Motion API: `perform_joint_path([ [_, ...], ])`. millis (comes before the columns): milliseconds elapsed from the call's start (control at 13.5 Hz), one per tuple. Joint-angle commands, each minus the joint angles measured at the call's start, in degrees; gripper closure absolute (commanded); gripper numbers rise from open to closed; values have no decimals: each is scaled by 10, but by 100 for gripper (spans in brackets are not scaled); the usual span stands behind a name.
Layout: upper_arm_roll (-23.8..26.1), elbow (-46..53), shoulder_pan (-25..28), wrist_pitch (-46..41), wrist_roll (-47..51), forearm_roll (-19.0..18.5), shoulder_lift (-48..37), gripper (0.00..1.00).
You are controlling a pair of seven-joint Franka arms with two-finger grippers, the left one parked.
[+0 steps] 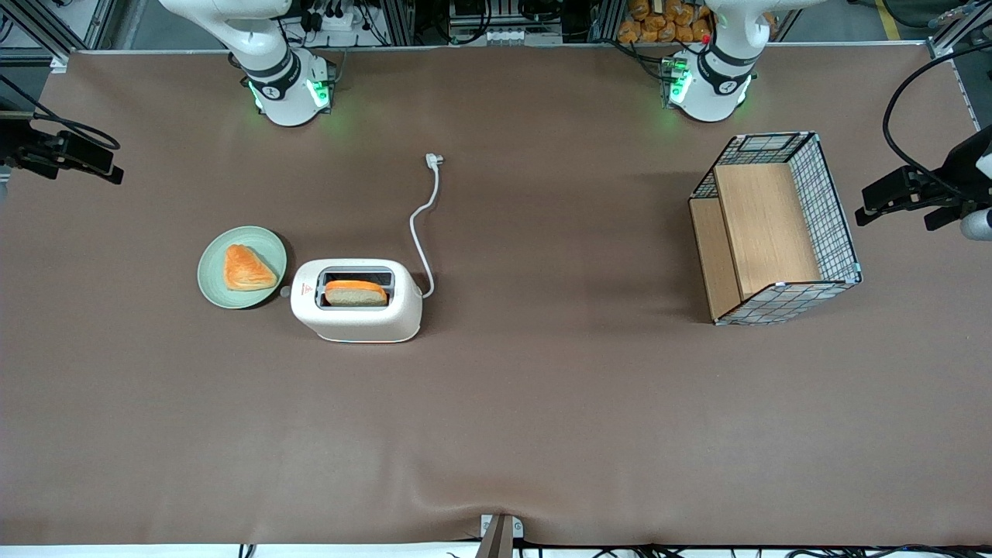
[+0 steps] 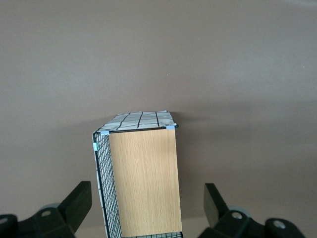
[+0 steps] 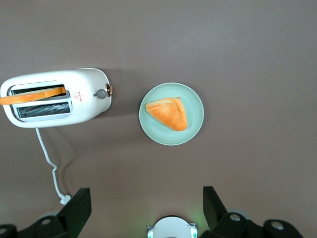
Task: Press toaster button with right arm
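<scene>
the brown desk (image 1: 542, 418) lies wide around the toaster (image 1: 356, 302). a green plate (image 1: 242, 266) sits just beside the toaster button (image 3: 101, 93). the pincer (image 3: 143, 208) hangs high over bare desk, released.

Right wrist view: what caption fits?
Open hand high over bare desk; toaster with bread in view, beside pastry on green plate.

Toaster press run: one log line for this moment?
phase: pre-approach | gripper: open, high above table, nothing held | toaster button: untouched | toaster: bread slice in slot | plate: beside button end
</scene>
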Motion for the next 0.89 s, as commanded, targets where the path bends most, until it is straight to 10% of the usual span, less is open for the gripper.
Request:
perform_joint_path([
  [0, -2, 18, -1, -12, 6, 10, 6, 0],
  [818, 2, 74, 15, -44, 12, 51, 95, 0],
])
